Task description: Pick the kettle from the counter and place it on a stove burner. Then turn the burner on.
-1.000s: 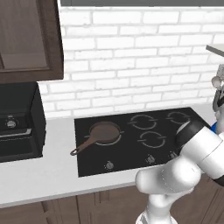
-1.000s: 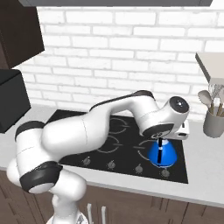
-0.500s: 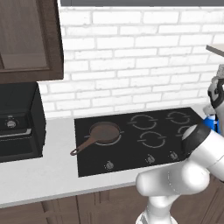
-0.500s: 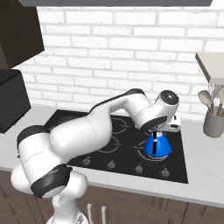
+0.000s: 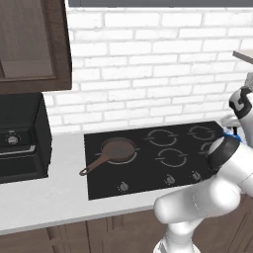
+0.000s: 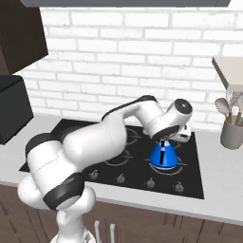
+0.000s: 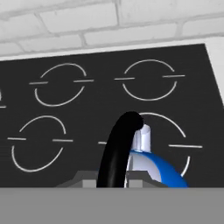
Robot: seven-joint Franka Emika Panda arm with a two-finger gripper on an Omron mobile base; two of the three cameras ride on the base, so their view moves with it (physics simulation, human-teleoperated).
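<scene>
Kettle (image 6: 164,154), small, bright blue, rounded, with black arched handle (image 7: 118,148): located over the near right burner ring (image 7: 175,140) of the black stove top (image 6: 190,175), held by the gripper (image 6: 167,139), which is clenched on the handle from above. Whether the base already touches the glass cannot be told; in the right base view it sits at or just above the ring. Change over the last second: the kettle has travelled from the near right edge of the stove top, close to the knobs (image 6: 150,182), inward and slightly left to centre on the ring, the arm's wrist swinging with it; the grip has stayed tight throughout. Meaning for the task: pick-up is done and placement is nearly complete, with release and retreat outstanding, then the turning of the matching knob in the near row. Other items: brown long-handled skillet (image 5: 114,150) on the left burner, well apart from the kettle; grey utensil pot (image 6: 231,133) on the pale counter (image 6: 223,190) right of the stove; dark oven unit (image 5: 20,138) at far left.
</scene>
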